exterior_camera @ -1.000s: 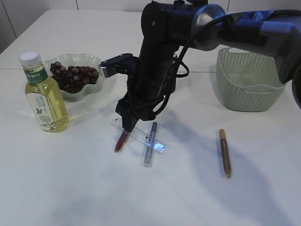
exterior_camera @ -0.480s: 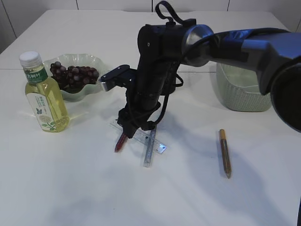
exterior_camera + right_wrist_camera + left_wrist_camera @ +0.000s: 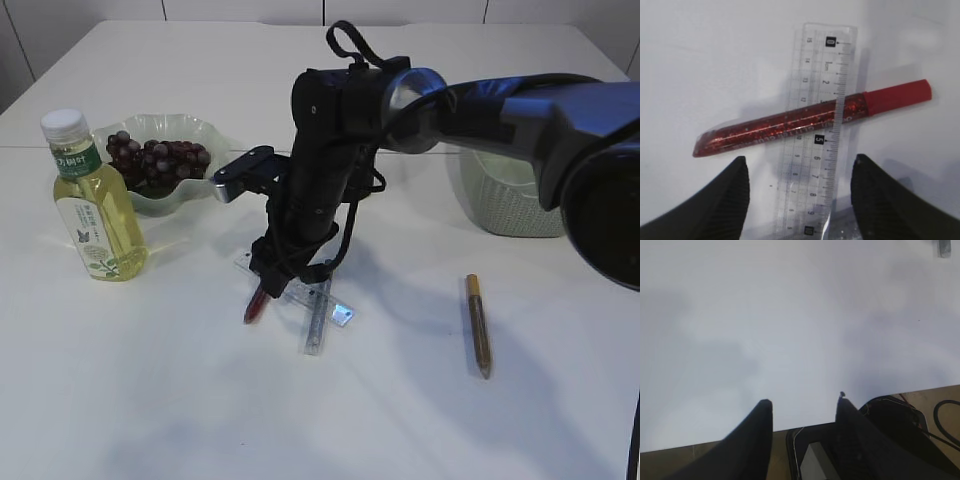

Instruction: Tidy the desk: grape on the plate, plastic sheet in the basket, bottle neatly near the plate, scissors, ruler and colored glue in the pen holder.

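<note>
ideally the right gripper (image 3: 797,192), jaws apart above the clear ruler (image 3: 820,125) lying across the red glue (image 3: 805,120) mid-table, should straddle the ruler's long edges squarely before closing.

You're looking at a staged test bench in a lab or office room rather than a lived-in home: a plain white tabletop (image 3: 150,400) fills the view, with pale panelled wall (image 3: 240,10) at 12 o'clock. The props are set well apart, a yellow-drink plastic bottle with a white cap (image 3: 92,205) at 9 o'clock, a pale green woven plastic basket (image 3: 505,190) at 2 o'clock. A black robot arm (image 3: 330,140) reaches over the middle, which marks it as a robotics workspace.
</note>
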{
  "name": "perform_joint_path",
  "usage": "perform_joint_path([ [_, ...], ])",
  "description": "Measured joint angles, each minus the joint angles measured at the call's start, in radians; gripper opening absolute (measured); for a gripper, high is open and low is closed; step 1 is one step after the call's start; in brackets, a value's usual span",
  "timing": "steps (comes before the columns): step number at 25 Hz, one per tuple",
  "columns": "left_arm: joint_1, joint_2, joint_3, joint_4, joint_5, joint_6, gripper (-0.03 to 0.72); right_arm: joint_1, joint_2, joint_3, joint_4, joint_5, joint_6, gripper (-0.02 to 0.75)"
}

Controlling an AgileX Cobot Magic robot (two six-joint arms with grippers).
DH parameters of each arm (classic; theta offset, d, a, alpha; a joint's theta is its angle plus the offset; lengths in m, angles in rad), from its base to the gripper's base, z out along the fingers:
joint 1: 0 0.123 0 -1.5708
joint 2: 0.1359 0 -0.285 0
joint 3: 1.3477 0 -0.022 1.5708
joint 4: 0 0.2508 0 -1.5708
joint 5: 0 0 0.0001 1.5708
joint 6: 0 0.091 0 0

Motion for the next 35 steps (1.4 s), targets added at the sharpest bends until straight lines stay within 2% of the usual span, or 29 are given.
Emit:
perform_joint_path([
  [18, 0.000, 0.000, 0.000, 0.023, 0.002, 0.000, 0.309, 0.000, 0.041, -0.004, 0.000, 0.000, -0.001, 0.496],
  [20, 0.000, 0.000, 0.000, 0.023, 0.002, 0.000, 0.309, 0.000, 0.041, -0.004, 0.000, 0.009, -0.002, 0.463],
  [25, 0.000, 0.000, 0.000, 0.023, 0.002, 0.000, 0.309, 0.000, 0.041, -0.006, 0.000, 0.059, 0.004, 0.303],
  [35, 0.000, 0.000, 0.000, 0.023, 0.002, 0.000, 0.309, 0.000, 0.050, -0.122, 0.000, 0.145, 0.091, 0.289],
])
